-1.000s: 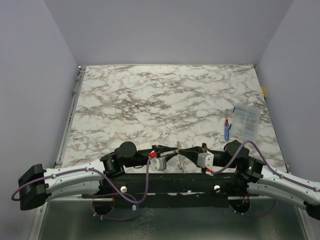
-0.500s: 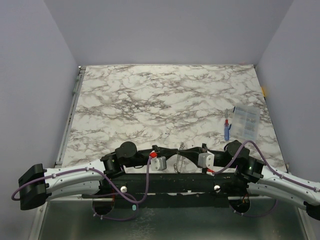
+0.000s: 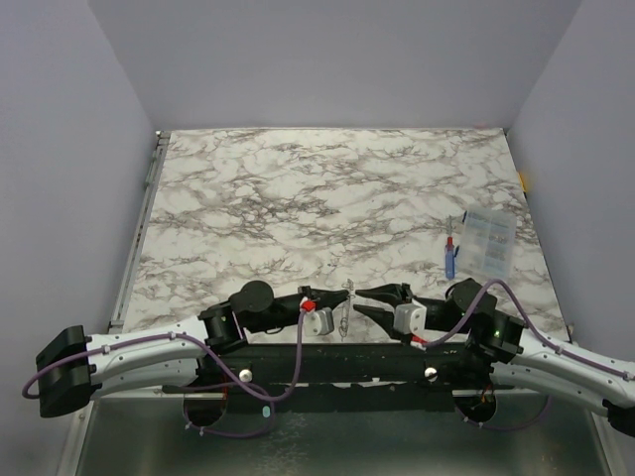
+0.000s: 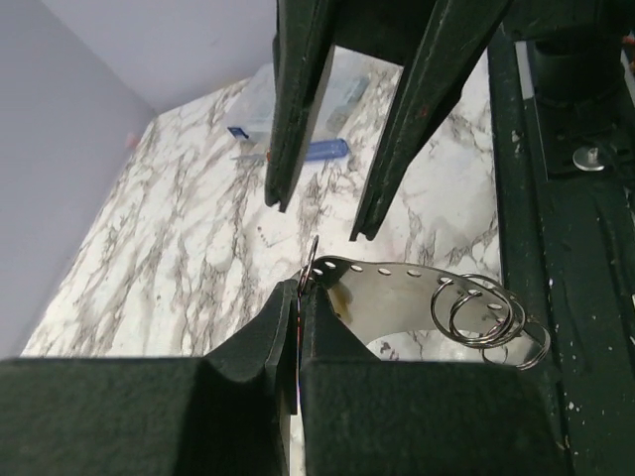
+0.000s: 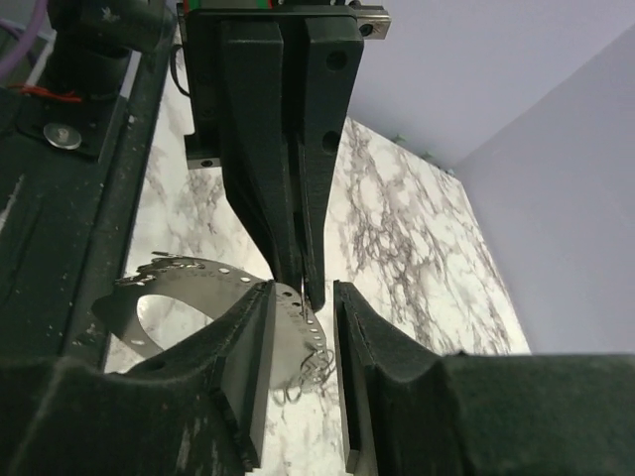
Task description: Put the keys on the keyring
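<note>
1. keyring (image 4: 312,260): one thin silvery wire loop, edge-on, pinched in the closed left gripper (image 4: 300,295).
2. right gripper (image 4: 319,218) partly open, empty, facing it.
3. one holed plate (image 4: 397,288), at least three small rings (image 4: 486,317).

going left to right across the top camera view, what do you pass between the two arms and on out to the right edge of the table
left gripper → keyring hanging from its shut jaws → right gripper, jaws open → blue-and-red pen → clear plastic packet
</note>
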Robot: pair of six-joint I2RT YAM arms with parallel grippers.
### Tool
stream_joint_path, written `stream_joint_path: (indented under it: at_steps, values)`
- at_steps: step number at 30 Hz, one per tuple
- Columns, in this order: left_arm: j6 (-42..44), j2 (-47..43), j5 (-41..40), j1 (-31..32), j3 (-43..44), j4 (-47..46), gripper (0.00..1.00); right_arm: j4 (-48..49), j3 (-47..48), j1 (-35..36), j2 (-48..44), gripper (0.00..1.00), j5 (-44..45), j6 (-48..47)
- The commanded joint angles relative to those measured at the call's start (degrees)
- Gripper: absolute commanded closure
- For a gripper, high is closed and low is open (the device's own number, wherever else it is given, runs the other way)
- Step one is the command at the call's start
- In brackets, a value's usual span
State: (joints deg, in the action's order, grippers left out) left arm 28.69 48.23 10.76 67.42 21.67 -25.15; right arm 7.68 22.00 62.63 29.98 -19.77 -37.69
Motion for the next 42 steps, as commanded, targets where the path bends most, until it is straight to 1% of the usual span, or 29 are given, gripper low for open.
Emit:
stream_joint_path:
  at_steps: [1,4,8,15,19,23,28,33,42]
  values:
    - [1.71,1.13,-4.55,-0.19,2.0,3.37,1.0,-2.68,1.7,0.39,2.03,0.61,3.56,-1.89]
    - [1.94,2.54,-5.73,-0.24,3.05,5.16,1.0,-5.17,2.46,0.39,4.24,0.57,4.8,-2.56]
    - [2.47,3.37,-6.31,-0.18,3.82,6.5,1.0,-6.11,3.02,0.39,6.52,0.56,6.06,-3.59]
    - [2.57,6.16,-7.22,-0.18,6.41,11.62,1.0,-7.28,5.02,0.39,10.07,0.57,9.13,-5.24]
    - [1.72,7.01,-7.83,-0.18,6.87,12.57,1.0,-7.18,6.45,0.39,12.89,0.6,9.14,-5.76]
    - [1.38,7.08,-8.51,-0.18,7.07,13.22,1.0,-6.81,7.32,0.39,15.65,0.64,9.11,-6.28]
    - [1.25,6.58,-8.57,-0.2,7.05,13.71,1.0,-6.63,7.62,0.39,17.39,0.73,9.74,-6.64]
    - [1.27,6.51,-8.61,-0.26,7.16,13.92,1.0,-7.24,7.41,0.39,18.05,0.73,10.72,-7.3]
    - [-0.47,6.4,-6.58,-0.19,7.76,14.0,1.0,-5.27,6.75,0.39,19.43,0.75,10.94,-7.31]
